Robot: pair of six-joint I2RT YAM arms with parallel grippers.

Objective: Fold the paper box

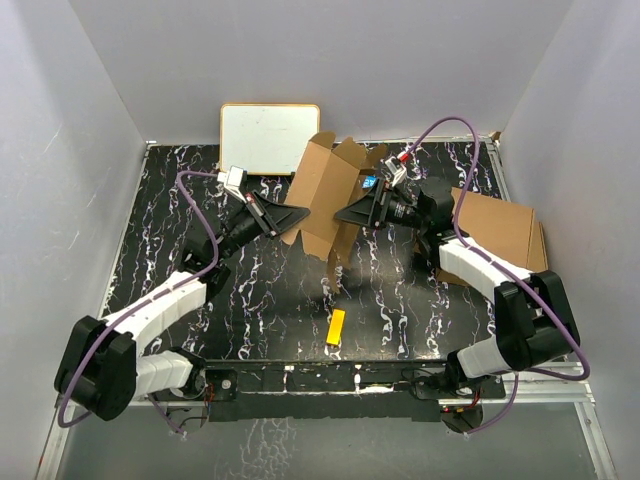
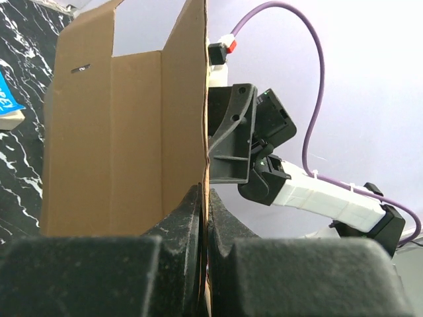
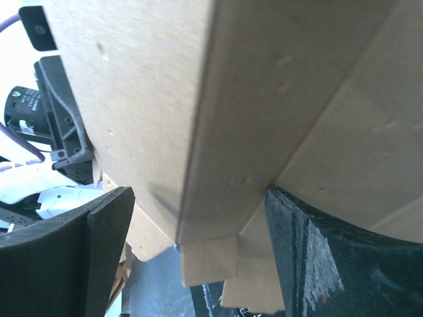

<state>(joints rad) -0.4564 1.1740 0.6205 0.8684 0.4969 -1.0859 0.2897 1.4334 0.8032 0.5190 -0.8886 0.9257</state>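
Observation:
The paper box (image 1: 325, 190) is a brown cardboard piece, partly folded and held upright above the middle of the table, with its flaps spread. My left gripper (image 1: 298, 216) is shut on its left panel. In the left wrist view that panel's edge (image 2: 203, 99) runs straight down between the closed fingers (image 2: 185, 218). My right gripper (image 1: 350, 213) is at the box's right side with its jaws wide open. In the right wrist view a folded section of the box (image 3: 231, 132) lies between the fingers; the right finger (image 3: 304, 257) touches the cardboard and the left finger (image 3: 106, 251) stands apart from it.
A white board (image 1: 268, 138) lies at the back left of the black marbled table (image 1: 270, 290). A larger flat brown cardboard box (image 1: 505, 228) sits at the right under my right arm. A small yellow block (image 1: 337, 327) lies near the front edge. White walls close in on three sides.

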